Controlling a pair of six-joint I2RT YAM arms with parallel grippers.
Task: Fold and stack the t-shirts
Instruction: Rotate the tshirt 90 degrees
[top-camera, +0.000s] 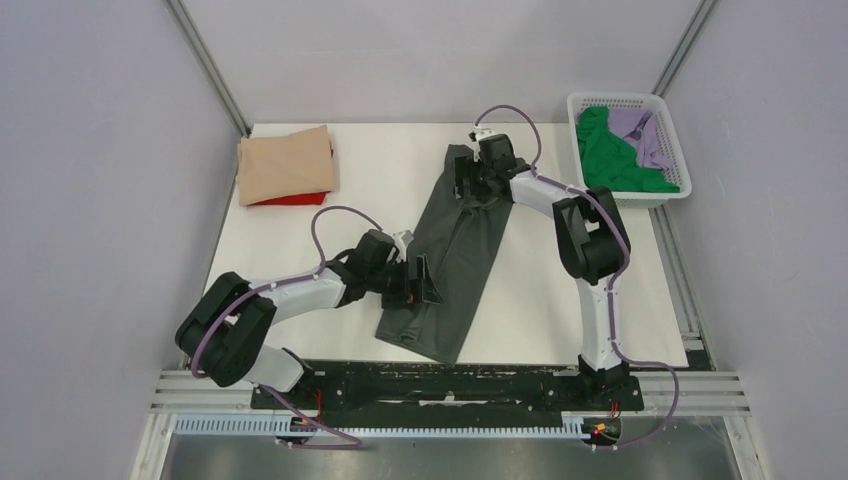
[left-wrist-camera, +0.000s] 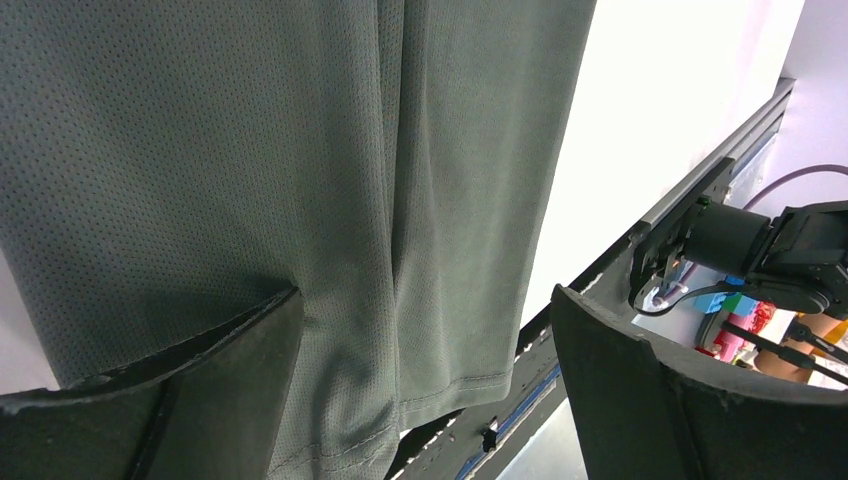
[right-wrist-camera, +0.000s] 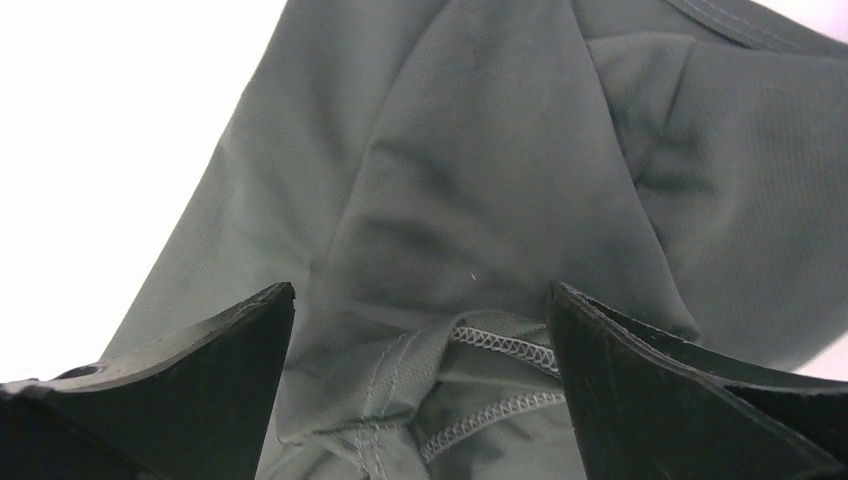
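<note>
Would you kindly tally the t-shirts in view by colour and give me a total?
dark grey t-shirt: 1
tan t-shirt: 1
red t-shirt: 1
green t-shirt: 1
lilac t-shirt: 1
Total: 5

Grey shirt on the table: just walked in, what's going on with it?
Two arms are folding the dark grey t-shirt, lying in a long narrow strip. The left fingers are open over its hem end, the right fingers open over its collar end. A folded tan t-shirt sits on a red t-shirt; a green t-shirt and a lilac t-shirt wait in the basket.
</note>
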